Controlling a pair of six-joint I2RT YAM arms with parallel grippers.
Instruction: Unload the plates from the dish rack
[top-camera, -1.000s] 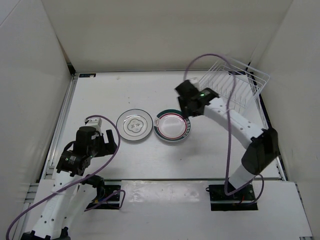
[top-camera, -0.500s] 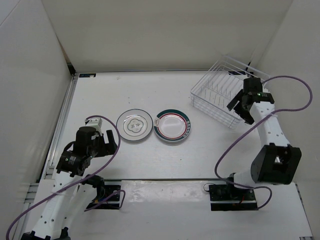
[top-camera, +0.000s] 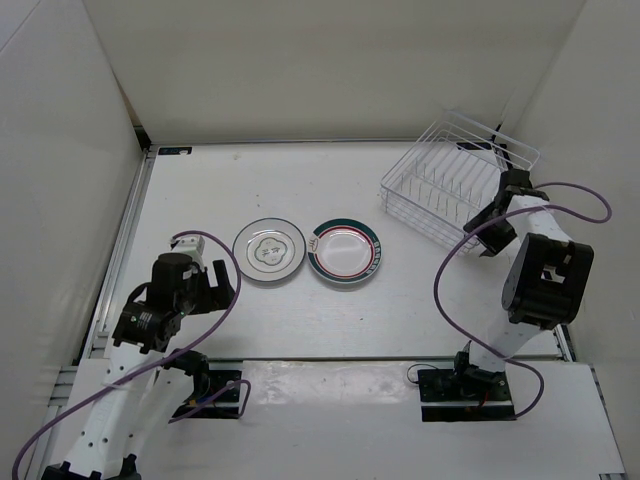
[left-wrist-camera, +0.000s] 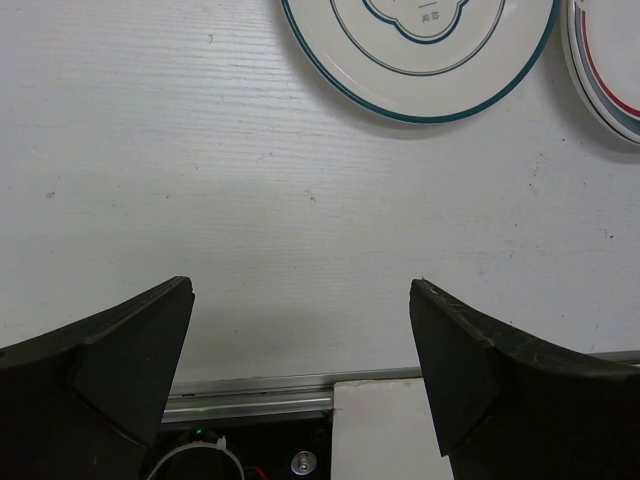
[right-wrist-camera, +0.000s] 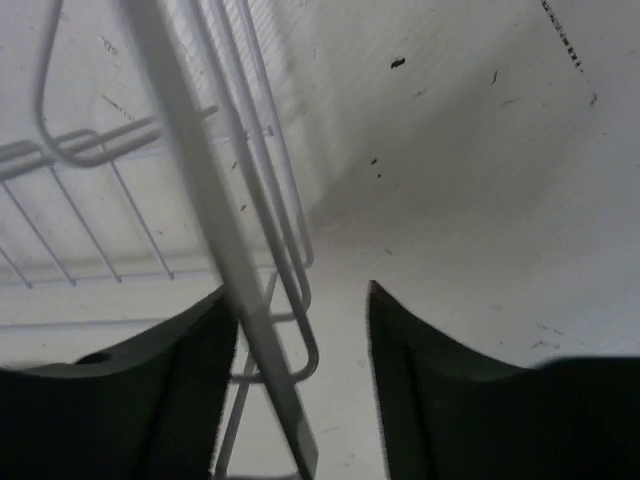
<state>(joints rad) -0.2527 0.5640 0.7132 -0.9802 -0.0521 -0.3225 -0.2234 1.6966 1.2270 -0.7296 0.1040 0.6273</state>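
Two dark fingers of the right gripper (right-wrist-camera: 298, 300) stand parted, nothing pinched between them. Right wrist view: a blurred white wire crosses the gap close to one finger; cannot tell whether it touches. That wire belongs to the rectangular white wire dish rack (top-camera: 450, 182), with rows of upright tines and no plate in it. Top view puts this gripper at the rack's near right corner, with the right arm folded back tightly just near of it. A purple cable (top-camera: 445, 290) loops from the arm out to the left over the white table (top-camera: 300, 190).

Left gripper (left-wrist-camera: 300, 300): jaws spread wide, holding nothing, bare table between the fingers. It sits at the near left, just near of the plates and touching neither.

Both plates lie flat on the table, side by side, in the middle of the scene, well apart from the rack, which stands at the far right.
- Left one: small round white plate with a thin dark rim and a drawing in its centre (top-camera: 268, 249). Left wrist view shows its near edge just beyond the open fingers.
- Right one: small round white plate with a dark green rim and a red inner ring (top-camera: 346, 251). Rims of the two are just beside each other; contact cannot be told.
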